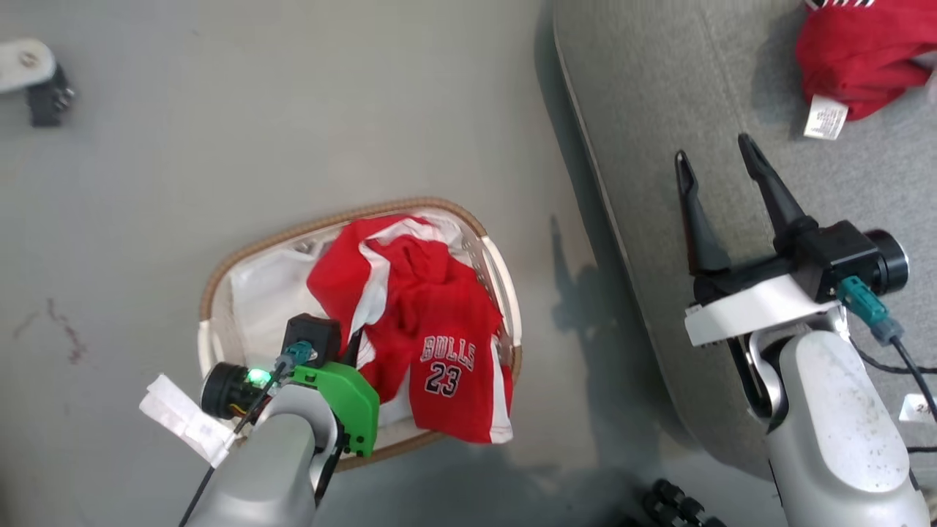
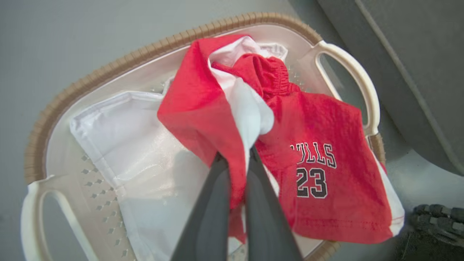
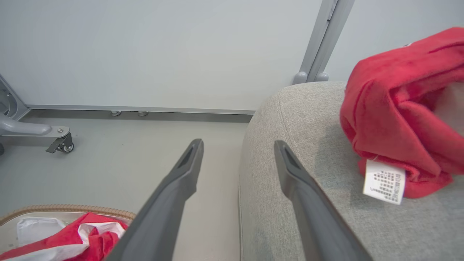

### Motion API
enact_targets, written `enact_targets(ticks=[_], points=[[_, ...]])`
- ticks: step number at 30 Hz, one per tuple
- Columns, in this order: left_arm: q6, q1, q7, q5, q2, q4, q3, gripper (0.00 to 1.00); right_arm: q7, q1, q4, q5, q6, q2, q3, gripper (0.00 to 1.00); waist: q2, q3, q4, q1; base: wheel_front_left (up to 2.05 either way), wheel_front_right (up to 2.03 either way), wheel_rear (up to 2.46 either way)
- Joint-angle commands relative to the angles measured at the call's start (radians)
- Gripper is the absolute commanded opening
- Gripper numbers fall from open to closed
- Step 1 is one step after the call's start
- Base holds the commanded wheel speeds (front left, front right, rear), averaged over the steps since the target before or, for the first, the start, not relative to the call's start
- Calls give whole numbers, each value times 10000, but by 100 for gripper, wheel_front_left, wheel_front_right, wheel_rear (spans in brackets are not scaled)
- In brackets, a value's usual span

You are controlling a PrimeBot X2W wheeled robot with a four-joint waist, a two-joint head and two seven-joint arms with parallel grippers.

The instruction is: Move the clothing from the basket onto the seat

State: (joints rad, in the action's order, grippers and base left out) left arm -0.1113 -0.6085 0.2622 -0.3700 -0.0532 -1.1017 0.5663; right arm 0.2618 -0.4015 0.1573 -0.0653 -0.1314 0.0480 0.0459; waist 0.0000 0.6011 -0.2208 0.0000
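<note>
The red "BULLS 23" garment (image 1: 439, 344) lies crumpled in the oval basket (image 1: 256, 245), one leg hanging over the near right rim. My left gripper (image 2: 235, 154) is shut on a red-and-white fold of that garment (image 2: 203, 108), above the white liner (image 2: 127, 145). A second red garment (image 1: 856, 58) with a white care tag (image 1: 826, 117) rests on the grey seat (image 1: 659, 110). My right gripper (image 1: 714, 146) hovers open over the seat's left edge, nothing between its fingers. In the right wrist view that gripper (image 3: 238, 143) points past the seat corner (image 3: 290, 119), with the tagged garment (image 3: 398, 119) to the right.
The basket stands on grey floor just left of the seat. A stand leg with a caster (image 3: 61, 145) sits near the far wall, and also shows at the head view's top left (image 1: 36, 80). Black wheels (image 1: 681, 505) lie near the robot's base.
</note>
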Motion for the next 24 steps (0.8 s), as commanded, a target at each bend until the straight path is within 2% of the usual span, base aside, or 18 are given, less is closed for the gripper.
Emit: enact_targets(ticks=[1, 12, 17, 24], points=[[11, 537, 30, -25, -136, 692, -210, 0, 49, 374, 147, 183, 14, 43, -108, 100, 0, -1613, 805, 0, 0, 0, 0], [-24, 1517, 35, 846, -640, 3667, -629, 0, 49, 1601, 685, 430, 14, 43, -216, 100, 0, -4114, 1236, 0, 0, 0, 0], [-99, 1306, 36, 1290, -1001, 4281, -351, 0, 49, 2094, 840, 493, 14, 43, -184, 100, 0, -5015, 1357, 0, 0, 0, 0], [-186, 365, 36, 1659, -1645, 4462, 69, 0, 49, 2559, 930, 486, 14, 43, -2, 100, 0, -5894, 1479, 0, 0, 0, 0]])
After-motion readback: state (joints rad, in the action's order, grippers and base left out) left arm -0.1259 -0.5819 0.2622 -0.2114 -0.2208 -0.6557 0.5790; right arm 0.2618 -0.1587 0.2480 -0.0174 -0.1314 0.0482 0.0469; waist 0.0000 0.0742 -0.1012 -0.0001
